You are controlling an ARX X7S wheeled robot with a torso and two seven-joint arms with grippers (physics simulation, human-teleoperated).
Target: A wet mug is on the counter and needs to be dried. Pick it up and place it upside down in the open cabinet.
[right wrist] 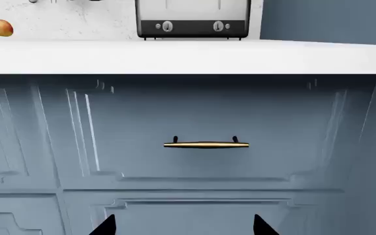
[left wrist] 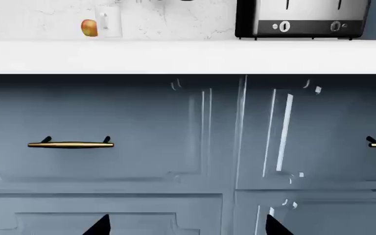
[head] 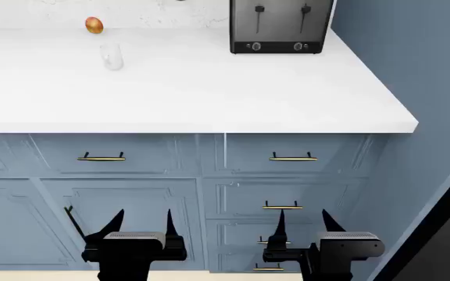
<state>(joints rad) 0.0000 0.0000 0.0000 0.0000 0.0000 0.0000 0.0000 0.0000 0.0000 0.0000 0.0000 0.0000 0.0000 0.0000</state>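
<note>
The small white mug stands upright on the white counter, far back on the left, just in front of an orange-red fruit. In the left wrist view the mug shows beside the fruit, beyond the counter's front edge. Both grippers hang low in front of the blue cabinet fronts, well below the counter. My left gripper is open and holds nothing. My right gripper is open and holds nothing as well. The open cabinet is out of view.
A black and silver toaster stands at the counter's back right, against a blue side wall. Blue drawer fronts with brass handles face the grippers. The counter's thick front edge overhangs them.
</note>
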